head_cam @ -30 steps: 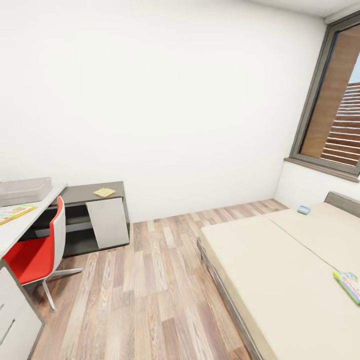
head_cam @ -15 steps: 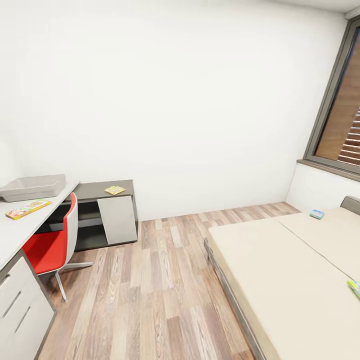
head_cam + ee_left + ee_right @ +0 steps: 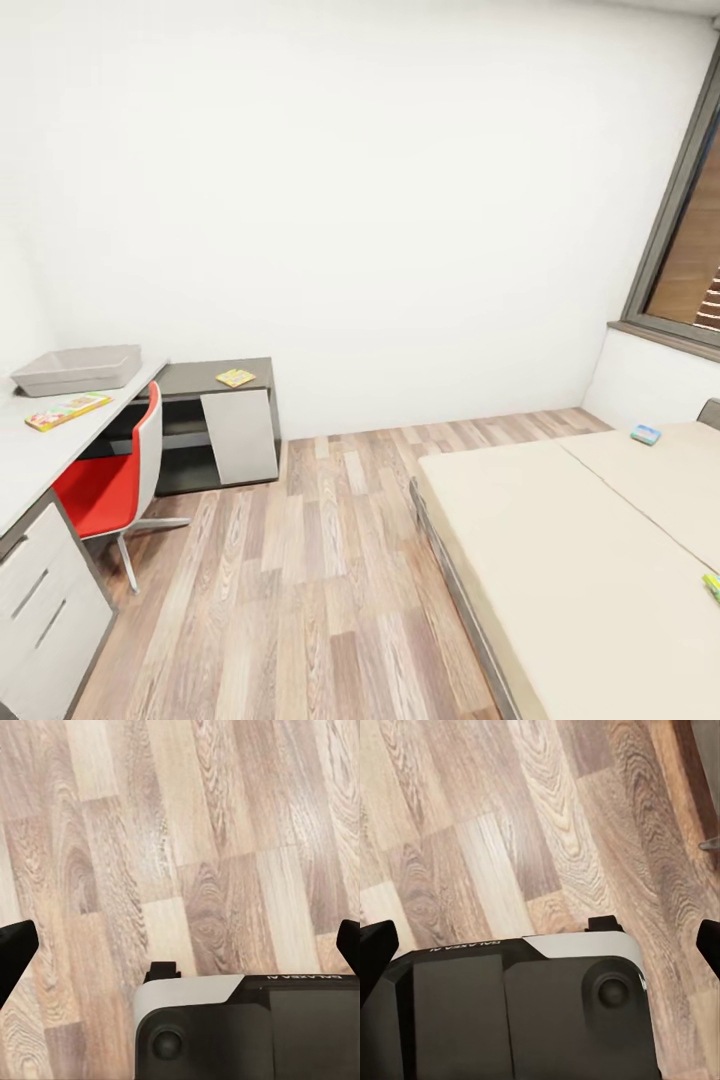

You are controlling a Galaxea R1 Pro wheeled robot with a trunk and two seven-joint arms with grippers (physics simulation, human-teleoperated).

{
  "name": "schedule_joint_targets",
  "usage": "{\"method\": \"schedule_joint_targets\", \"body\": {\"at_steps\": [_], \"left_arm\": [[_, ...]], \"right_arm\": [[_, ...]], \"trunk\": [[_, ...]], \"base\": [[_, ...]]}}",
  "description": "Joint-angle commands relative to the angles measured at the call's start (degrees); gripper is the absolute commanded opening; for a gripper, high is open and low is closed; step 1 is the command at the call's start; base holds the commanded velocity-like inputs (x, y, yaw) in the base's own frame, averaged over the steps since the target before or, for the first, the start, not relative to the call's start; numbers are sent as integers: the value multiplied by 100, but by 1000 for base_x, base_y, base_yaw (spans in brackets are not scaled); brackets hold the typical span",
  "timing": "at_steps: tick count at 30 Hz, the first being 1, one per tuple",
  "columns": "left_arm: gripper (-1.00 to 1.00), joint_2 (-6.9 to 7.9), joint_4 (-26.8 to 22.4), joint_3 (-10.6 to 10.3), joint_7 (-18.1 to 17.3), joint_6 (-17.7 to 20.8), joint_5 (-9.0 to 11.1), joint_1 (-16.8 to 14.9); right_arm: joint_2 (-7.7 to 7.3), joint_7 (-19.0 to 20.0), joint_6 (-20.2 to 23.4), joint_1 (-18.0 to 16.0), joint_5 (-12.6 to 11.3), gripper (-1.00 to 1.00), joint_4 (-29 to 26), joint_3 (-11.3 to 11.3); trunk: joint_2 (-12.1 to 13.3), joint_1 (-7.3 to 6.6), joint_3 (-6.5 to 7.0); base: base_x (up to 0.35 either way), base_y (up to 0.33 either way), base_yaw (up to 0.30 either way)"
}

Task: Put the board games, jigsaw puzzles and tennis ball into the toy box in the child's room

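In the head view the pale grey toy box (image 3: 75, 368) sits on the light grey table (image 3: 30, 455) at the left. A colourful board game (image 3: 68, 410) lies just in front of it. A small yellow jigsaw puzzle (image 3: 236, 377) rests on the table's dark corner section. On the cream bed (image 3: 560, 540) at the right, one board game (image 3: 646, 434) lies far back and another (image 3: 712, 585) is cut off by the picture's right edge. The tennis ball is out of view. My left gripper (image 3: 180, 949) and right gripper (image 3: 540, 945) hang open over the wood floor, holding nothing.
A red chair (image 3: 105, 490) is tucked against the table, beside white drawers (image 3: 45, 600). Wood-plank floor (image 3: 300, 580) runs between table and bed. A dark-framed window (image 3: 690, 250) is at the far right of the white wall.
The camera has turned left, so the whole picture has shifted right. More of the table and drawers shows, and the near board game on the bed has slid to the right edge.
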Motion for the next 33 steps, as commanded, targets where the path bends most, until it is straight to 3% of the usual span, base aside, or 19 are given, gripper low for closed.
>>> {"method": "schedule_joint_targets", "body": {"at_steps": [1,15,20,26,33], "left_arm": [[100,1,-2,-10,18,6,1,-2],[100,-18,0,-10,18,8,1,-2],[100,-15,0,-10,18,7,1,-2],[100,-13,-1,-10,18,6,1,-2],[100,-7,0,-10,18,1,1,-2]], "right_arm": [[3,1,-24,-3,-49,100,4,-23],[31,41,30,-16,-60,100,-6,-30],[236,-19,165,-49,-48,100,-142,-24],[406,-315,617,-147,-37,100,-501,-20],[453,-785,1078,-186,-39,100,-751,-18]], "trunk": [[-9,3,-8],[-9,3,-9],[-9,3,-9],[-9,3,-9],[-9,3,-9]], "base": [[0,-39,35],[-23,-29,9],[-13,-12,1],[-26,-4,0],[-95,-1,0]]}}
